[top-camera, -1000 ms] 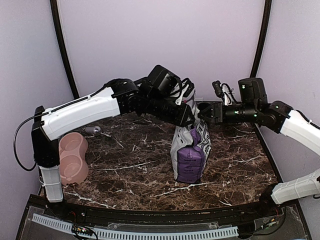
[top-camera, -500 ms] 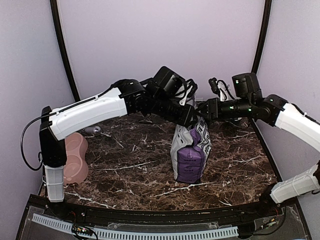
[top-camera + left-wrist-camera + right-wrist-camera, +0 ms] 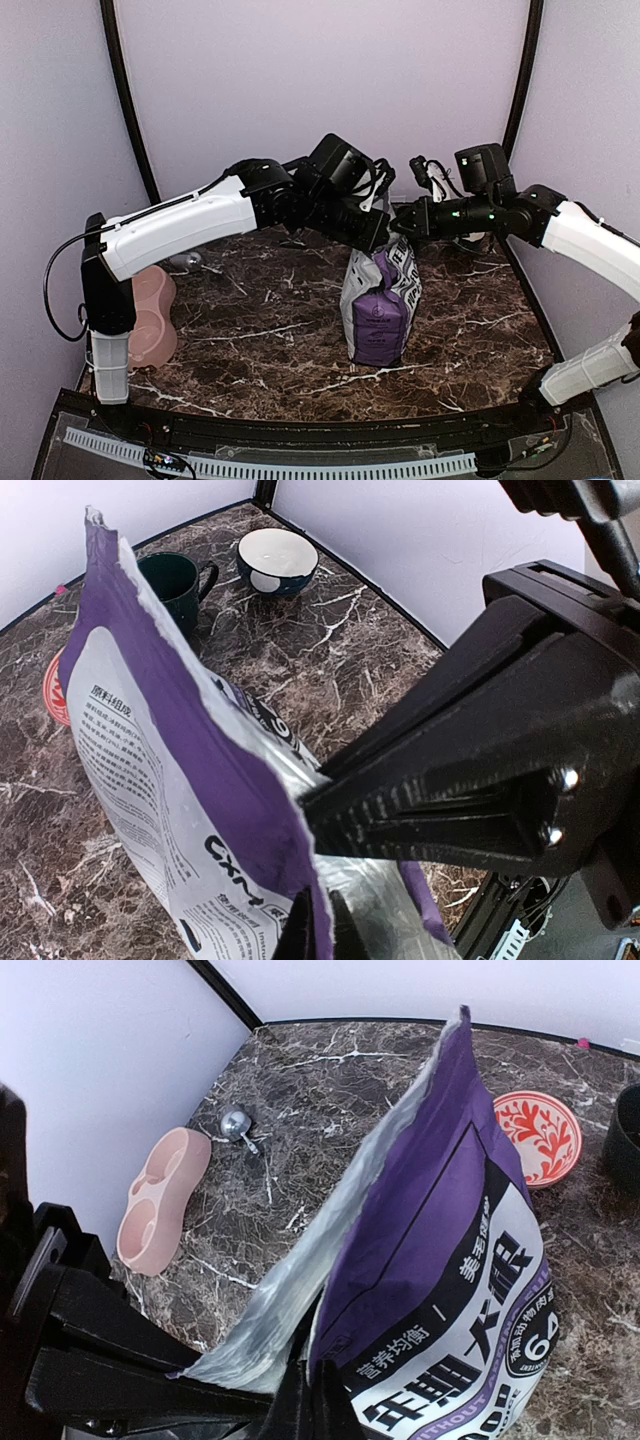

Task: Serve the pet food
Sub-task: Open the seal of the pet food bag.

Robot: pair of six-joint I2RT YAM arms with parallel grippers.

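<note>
on the one dark marbled desk [image 3: 250,340] stood one purple-and-white bag [image 3: 380,310], upright near the middle and toward the right edge, its top pulled up between the two arms. the left end effector [image 3: 378,232] was closed on the bag's top edge from the left, and the right end effector [image 3: 402,222] was clamped on the same top from the right, the two almost touching; the right wrist view showed the silver lining at the mouth. the step in hand looked like opening the bag, with serving not yet begun. no pet food was visible anywhere; it was presumably inside the bag. the next move would call for drawing the two walls apart without tipping the bag, then getting kibble across to the dish. one pink double bowl [image 3: 165,1200], with two wells, lay at the left edge, well apart from the bag. toward the far right corner sat one red patterned plate [image 3: 538,1132], one dark green mug [image 3: 175,585] and one white-lined bowl [image 3: 277,558]. one small metal scoop [image 3: 237,1123] lay near the far left corner, just beyond the pink bowl.
</note>
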